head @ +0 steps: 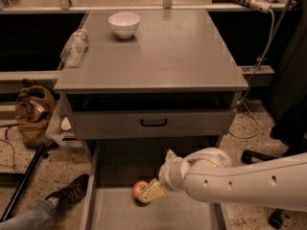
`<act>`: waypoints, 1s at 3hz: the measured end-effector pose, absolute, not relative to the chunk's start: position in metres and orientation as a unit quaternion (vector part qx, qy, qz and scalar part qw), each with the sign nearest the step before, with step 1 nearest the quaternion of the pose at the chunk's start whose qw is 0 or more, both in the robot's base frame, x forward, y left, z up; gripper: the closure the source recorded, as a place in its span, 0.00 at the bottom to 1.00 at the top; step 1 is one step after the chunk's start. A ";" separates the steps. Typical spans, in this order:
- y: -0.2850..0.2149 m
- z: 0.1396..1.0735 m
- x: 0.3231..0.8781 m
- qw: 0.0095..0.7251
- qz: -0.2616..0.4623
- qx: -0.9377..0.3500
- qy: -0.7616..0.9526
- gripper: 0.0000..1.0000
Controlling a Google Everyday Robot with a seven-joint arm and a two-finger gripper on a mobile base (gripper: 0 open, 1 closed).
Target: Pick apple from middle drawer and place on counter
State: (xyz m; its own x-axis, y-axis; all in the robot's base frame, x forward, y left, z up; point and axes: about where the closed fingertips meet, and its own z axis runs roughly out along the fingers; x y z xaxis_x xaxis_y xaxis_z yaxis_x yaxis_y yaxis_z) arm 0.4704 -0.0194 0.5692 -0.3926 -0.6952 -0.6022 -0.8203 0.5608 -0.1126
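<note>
The apple (139, 189), small and red-orange, lies on the floor of the open middle drawer (120, 212), toward its back middle. My gripper (150, 192) reaches down into the drawer from the right and sits right at the apple, its tan fingers (152, 191) covering the apple's right side. The white arm stretches in from the lower right. The grey counter (158, 56) is the cabinet top above.
A white bowl (124, 24) stands at the counter's back left. A clear plastic bottle (74, 47) lies on its left edge. A closed drawer front with a black handle (153, 122) is above the open drawer. A brown bag (33, 114) and a person's shoe (69, 193) are on the floor at left.
</note>
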 end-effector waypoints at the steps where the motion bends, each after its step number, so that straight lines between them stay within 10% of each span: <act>1: -0.012 0.576 0.475 0.325 0.109 -0.456 0.821 0.00; 3: -0.005 0.555 0.479 0.326 0.126 -0.457 0.818 0.00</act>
